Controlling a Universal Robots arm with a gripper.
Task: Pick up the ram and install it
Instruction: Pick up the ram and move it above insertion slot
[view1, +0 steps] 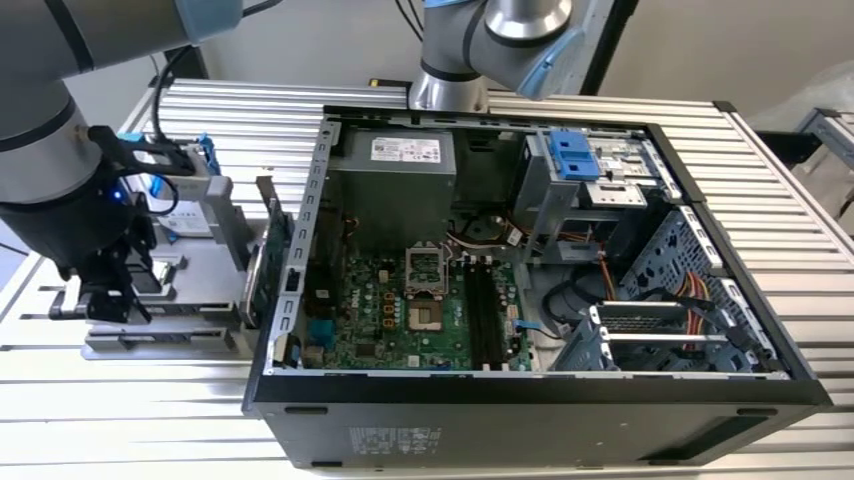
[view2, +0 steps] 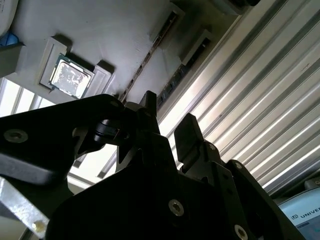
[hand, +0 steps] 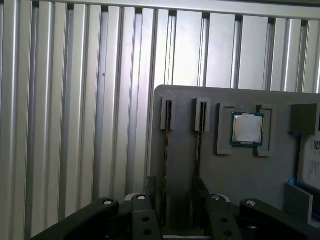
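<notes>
The ram (hand: 165, 150) is a long thin stick standing on edge in a slot of the grey holder (hand: 240, 175), and it shows as a thin line (view2: 147, 57) in the second wrist view. A second such stick (hand: 198, 145) stands in the neighbouring slot. My gripper (hand: 176, 200) hangs open just above the holder's near end. The ram's line runs into the gap between the black fingers (hand: 152, 197), close to one of them. In the exterior view the gripper (view1: 107, 300) is over the holder (view1: 174, 335), at the left of the open computer case (view1: 534, 395).
A processor chip (hand: 246, 128) lies in a recess of the holder beside the sticks. A green expansion card (view1: 276, 265) stands between holder and case, and a silver drive with blue rails (view1: 194, 200) stands in the holder's far end. The motherboard's black slots (view1: 487, 320) lie inside the case. A ribbed metal table (view1: 667, 440) surrounds everything.
</notes>
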